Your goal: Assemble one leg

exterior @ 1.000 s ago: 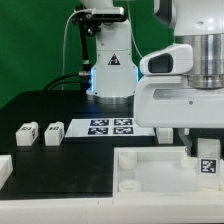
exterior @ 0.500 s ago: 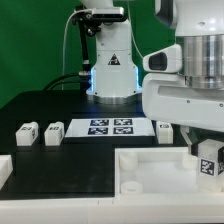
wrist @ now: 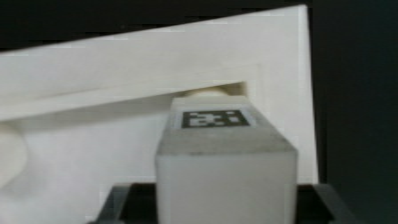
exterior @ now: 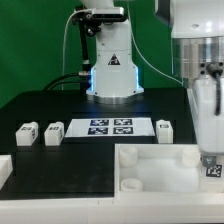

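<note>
My gripper (exterior: 209, 158) is clenched on the leg (wrist: 221, 150), a light, stiff, rather slick block best pinched across its flat sides, poised over the tray's (exterior: 150, 165) corner.

Showing plain white on the leg (wrist: 221, 150) gripped between the fingers, with a black-and-white square tag on its side face. Directly beneath the gripper (exterior: 210, 158), displaying matte white all over the big tray (exterior: 150, 165). Farther out from the gripper, lying white with black-and-white tags, three small blocks (exterior: 53, 131). Between them, carrying four black-and-white printed squares, the white marker board (exterior: 111, 126). Under everything, spreading black, the table (exterior: 60, 165). Behind, hanging green, a backdrop (exterior: 30, 40).
</note>
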Motion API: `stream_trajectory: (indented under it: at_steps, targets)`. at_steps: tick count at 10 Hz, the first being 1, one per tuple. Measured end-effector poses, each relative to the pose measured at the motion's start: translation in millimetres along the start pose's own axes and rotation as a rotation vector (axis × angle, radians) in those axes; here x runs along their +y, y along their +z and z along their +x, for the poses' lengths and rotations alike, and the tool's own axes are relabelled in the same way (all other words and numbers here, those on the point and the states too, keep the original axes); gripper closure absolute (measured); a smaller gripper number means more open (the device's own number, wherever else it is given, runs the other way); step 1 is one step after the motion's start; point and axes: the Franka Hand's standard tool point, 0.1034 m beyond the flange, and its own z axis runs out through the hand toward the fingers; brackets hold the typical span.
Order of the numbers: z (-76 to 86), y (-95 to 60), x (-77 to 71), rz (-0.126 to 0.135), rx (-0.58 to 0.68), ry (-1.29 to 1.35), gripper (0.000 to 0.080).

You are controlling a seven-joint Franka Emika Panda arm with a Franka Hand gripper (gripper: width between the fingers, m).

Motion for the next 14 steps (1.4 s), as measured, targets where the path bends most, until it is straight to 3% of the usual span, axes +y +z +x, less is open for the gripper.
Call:
stream_trajectory:
  at_steps: [3, 5, 7, 11, 14]
  targets:
    - [0.8, 0.8, 1.4, 0.011, 0.000, 0.003, 0.0506]
    - [0.9, 1.8, 1.9, 0.010, 0.001, -0.070, 0.0210]
    - [-3.4, -0.2, 1.5, 0.015, 0.001, -0.347, 0.0163]
    - [-4.0, 1.2, 2.1, 0.017, 0.007, -0.796, 0.0151]
    - [-7.0, 3.0, 4.0, -0.003, 0.051, -1.261, 0.0151]
